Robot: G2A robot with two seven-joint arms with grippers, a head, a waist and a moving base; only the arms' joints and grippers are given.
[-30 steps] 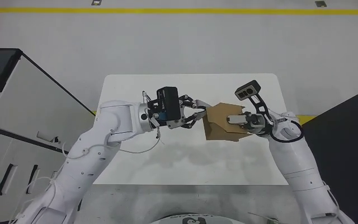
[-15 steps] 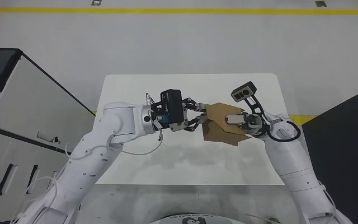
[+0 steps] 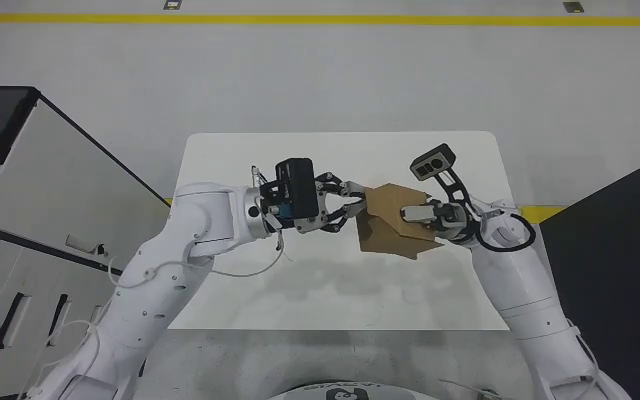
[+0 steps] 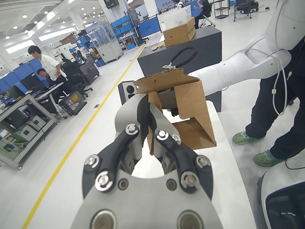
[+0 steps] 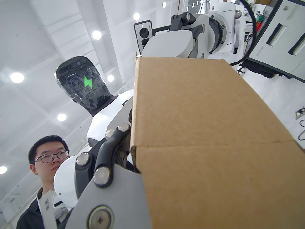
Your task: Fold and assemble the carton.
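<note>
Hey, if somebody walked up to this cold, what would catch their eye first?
A half-folded brown carton with open flaps, held over the middle of the white table. The left gripper pinches a flap edge on one side, and the right gripper grips the opposite side.

You have one carton (image 3: 390, 230) of plain brown corrugated board. It is partly erected: the walls stand up as an open sleeve and the flaps are not closed, with one scalloped flap raised at the far side. It hangs tilted over the right-centre of the table (image 3: 450, 290). The left gripper (image 3: 356, 206) pinches a flap on its left edge, and the right gripper (image 3: 410, 213) clamps its right side.
</note>
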